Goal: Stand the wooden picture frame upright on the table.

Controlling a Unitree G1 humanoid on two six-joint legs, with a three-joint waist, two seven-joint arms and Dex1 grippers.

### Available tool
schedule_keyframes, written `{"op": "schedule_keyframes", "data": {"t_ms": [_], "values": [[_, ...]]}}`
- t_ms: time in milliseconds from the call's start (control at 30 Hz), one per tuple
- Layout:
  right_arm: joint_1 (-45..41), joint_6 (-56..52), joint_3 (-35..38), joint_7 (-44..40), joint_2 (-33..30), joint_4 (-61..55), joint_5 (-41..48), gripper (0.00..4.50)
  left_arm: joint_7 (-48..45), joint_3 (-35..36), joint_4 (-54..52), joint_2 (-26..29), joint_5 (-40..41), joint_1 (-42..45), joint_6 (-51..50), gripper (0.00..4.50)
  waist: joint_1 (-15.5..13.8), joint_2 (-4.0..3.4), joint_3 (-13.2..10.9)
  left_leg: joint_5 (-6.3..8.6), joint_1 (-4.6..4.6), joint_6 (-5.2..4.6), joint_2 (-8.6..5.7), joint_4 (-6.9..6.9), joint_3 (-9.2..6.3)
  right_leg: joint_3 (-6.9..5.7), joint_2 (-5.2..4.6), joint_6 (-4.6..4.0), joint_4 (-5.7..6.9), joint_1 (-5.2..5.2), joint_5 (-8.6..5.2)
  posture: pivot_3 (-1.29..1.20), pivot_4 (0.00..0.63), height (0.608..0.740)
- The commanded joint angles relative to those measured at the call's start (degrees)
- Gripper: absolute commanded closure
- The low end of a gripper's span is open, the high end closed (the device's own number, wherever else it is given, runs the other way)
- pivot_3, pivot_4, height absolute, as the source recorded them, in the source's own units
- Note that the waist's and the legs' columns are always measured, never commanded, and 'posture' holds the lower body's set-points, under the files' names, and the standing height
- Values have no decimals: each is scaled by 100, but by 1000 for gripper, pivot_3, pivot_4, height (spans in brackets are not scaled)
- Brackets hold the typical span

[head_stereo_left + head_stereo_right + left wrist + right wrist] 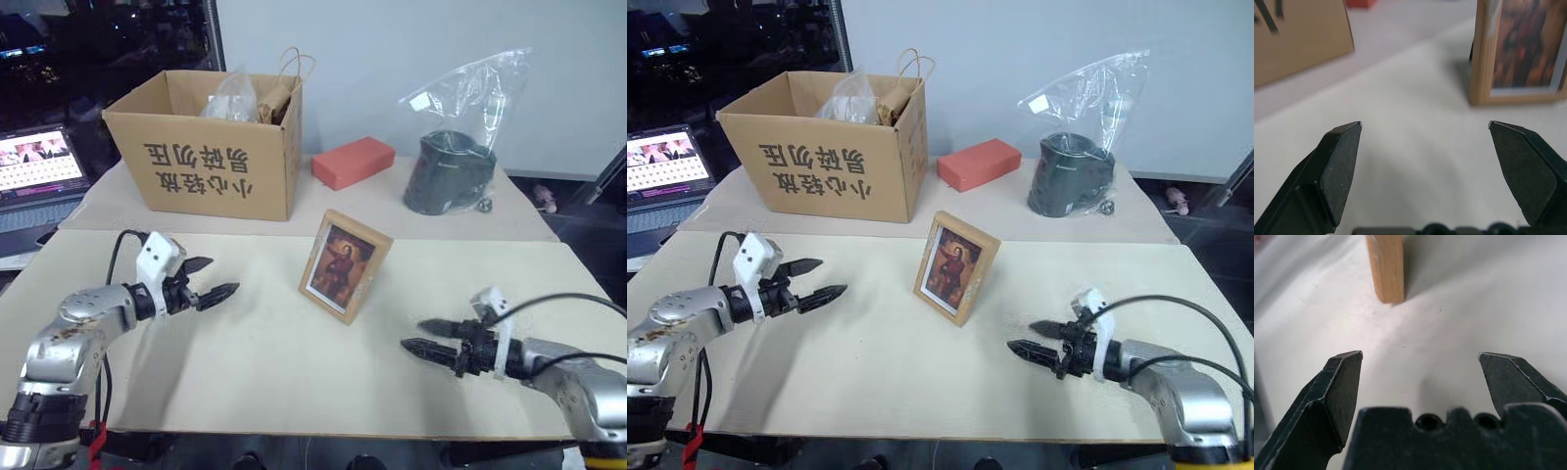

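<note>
Silver arms, black cables, white wrist blocks; each pincer (pixel 209 284) (pixel 423 336) has 2 black fingers.

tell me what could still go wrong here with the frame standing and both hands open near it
1. The wooden picture frame stands on a narrow base on the table, leaning back; a light knock could probably tip it.
2. The right hand and left hand sit low on either side, pointing toward it, so a stray swing inward might hit it.

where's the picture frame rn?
Head views: wooden picture frame stands upright mid-table, between the two open claws, in front of the cardboard box.
</note>
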State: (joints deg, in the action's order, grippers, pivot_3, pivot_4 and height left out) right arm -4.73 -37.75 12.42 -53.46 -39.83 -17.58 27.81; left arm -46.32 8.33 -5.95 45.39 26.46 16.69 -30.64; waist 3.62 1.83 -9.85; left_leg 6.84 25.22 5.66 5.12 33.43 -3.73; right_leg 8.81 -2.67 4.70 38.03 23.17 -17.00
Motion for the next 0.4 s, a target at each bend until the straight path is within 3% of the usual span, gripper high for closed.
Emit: {"op": "schedule_keyframes", "data": {"t_ms": [33, 200, 400], "values": [[201, 1384, -18, 765, -160, -865, -1210, 62, 195, -270, 68, -103, -562, -86, 476, 0, 13, 0, 0, 0, 0, 0, 0, 9, 0, 0, 0, 1, 0, -1, 0, 0, 150, 740], [111, 1268, 140, 1088, -79, -756, -1180, 62, 275, -436, 105, -346, -817, -99, 729, 0, 2, 7, 2, 0, 6, 1, 0, 42, 0, 2, -2, 6, -5, -14, 6, 0, 150, 740], [27, 1237, 170, 1069, -113, -576, -1111, 62, 101, -382, -107, -587, -404, -84, 185, 0, -4, 7, 2, 0, 9, 0, -1, 35, 0, 2, -1, 2, -3, -12, 8, 0, 150, 740]]}}
